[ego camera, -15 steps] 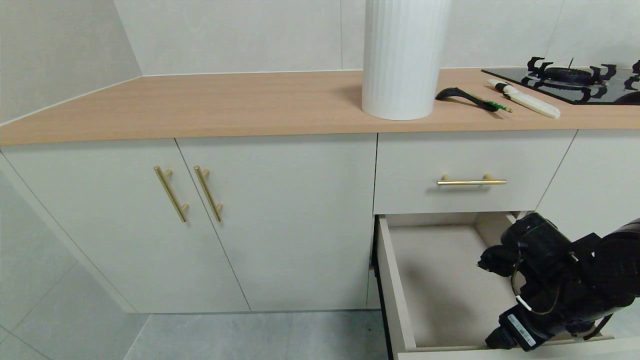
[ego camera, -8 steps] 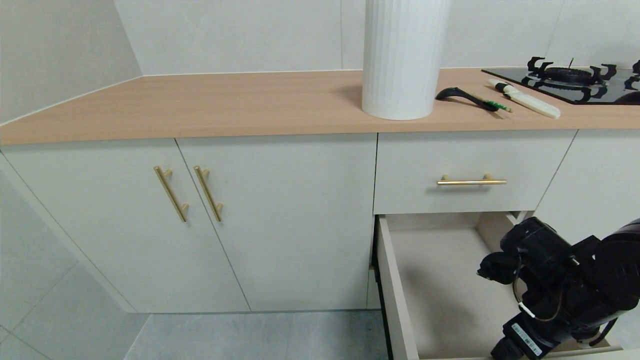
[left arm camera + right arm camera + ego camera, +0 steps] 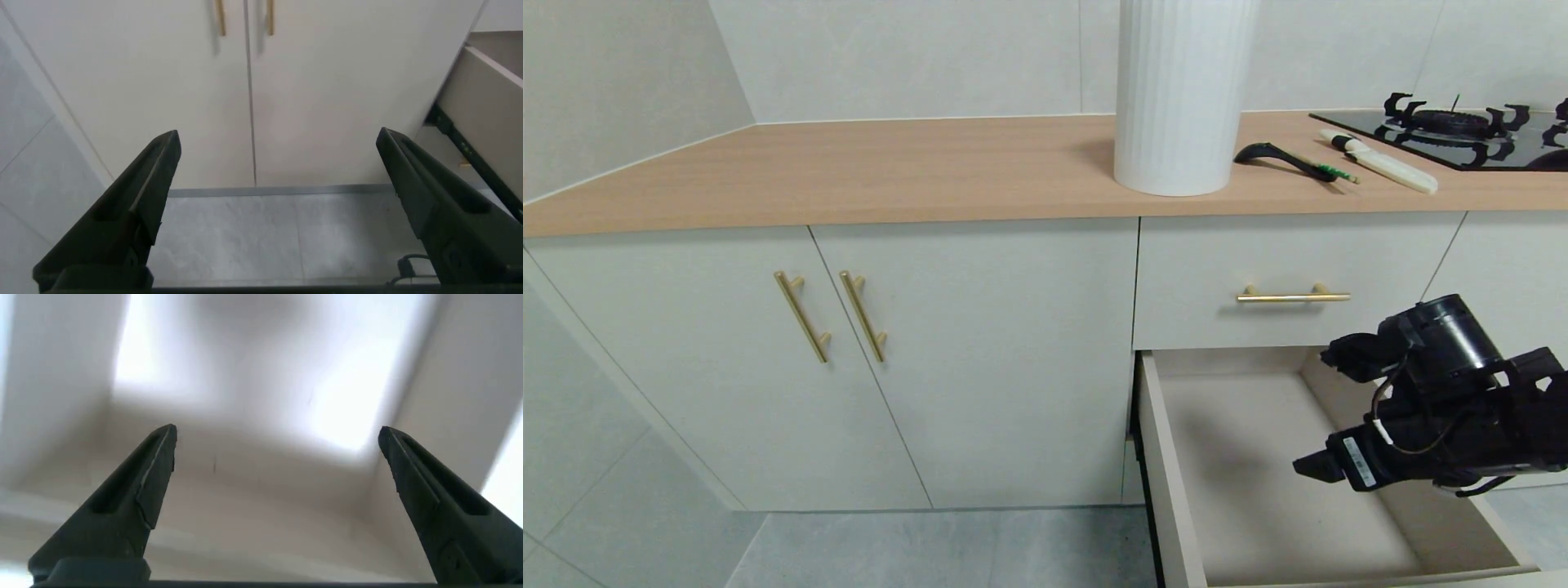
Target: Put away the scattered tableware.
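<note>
**Kitchen counter, lower drawer pulled out, tableware not put away yet**

Light wood countertop (image 3: 890, 167) runs along a pale tiled wall, with cream cabinets and gold handles underneath. The tableware is on the counter over on the right. A black ladle (image 3: 1278, 159) and a white knife (image 3: 1380, 161) lie close together but not touching, between a tall white ribbed vase (image 3: 1176, 98) and the black gas hob (image 3: 1462, 135). The knife is right beside the hob's left edge.

Below them the top drawer (image 3: 1290, 278) is closed and the lower drawer (image 3: 1168, 474) is pulled out. The right gripper (image 3: 276, 433) hangs over the right side of that open drawer, fingers spread wide. The left gripper (image 3: 277, 135) is down low facing the cabinet doors (image 3: 849, 359), fingers spread wide too, with grey floor tiles (image 3: 270, 237) under it.
</note>
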{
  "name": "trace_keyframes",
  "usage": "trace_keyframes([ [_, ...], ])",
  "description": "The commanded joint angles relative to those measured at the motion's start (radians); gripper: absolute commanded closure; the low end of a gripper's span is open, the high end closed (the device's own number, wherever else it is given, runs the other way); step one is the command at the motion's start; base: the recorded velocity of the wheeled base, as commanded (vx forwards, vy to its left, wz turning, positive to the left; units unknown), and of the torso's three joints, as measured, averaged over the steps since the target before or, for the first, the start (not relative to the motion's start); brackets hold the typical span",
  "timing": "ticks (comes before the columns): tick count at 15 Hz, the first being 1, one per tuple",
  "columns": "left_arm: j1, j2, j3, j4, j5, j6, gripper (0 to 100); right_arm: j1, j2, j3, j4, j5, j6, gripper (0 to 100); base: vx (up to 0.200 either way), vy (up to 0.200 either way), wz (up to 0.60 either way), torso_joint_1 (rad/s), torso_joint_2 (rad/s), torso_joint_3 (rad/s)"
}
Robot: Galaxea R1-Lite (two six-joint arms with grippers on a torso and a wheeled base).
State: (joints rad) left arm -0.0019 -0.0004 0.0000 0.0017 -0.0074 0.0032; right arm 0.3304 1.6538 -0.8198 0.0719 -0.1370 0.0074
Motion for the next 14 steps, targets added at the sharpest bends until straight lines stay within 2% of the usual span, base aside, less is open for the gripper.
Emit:
trace_keyframes([
  [1, 0.0, 0.0, 0.0, 0.0, 0.0, 0.0, 0, -0.025, -0.026, 0.002, -0.037, 0.0, 0.003, 0, 0.0, 0.0, 0.0, 0.0, 0.0, 0.0],
  [6, 0.0, 0.0, 0.0, 0.0, 0.0, 0.0, 0, -0.03, -0.051, 0.019, -0.127, 0.0, 0.003, 0, 0.0, 0.0, 0.0, 0.0, 0.0, 0.0],
  [10, 0.0, 0.0, 0.0, 0.0, 0.0, 0.0, 0, -0.03, -0.058, 0.018, -0.13, 0.0, 0.005, 0, 0.0, 0.0, 0.0, 0.0, 0.0, 0.0],
  [14, 0.0, 0.0, 0.0, 0.0, 0.0, 0.0, 0, -0.03, -0.068, 0.019, -0.13, -0.004, 0.003, 0, 0.0, 0.0, 0.0, 0.047, -0.21, -0.206],
])
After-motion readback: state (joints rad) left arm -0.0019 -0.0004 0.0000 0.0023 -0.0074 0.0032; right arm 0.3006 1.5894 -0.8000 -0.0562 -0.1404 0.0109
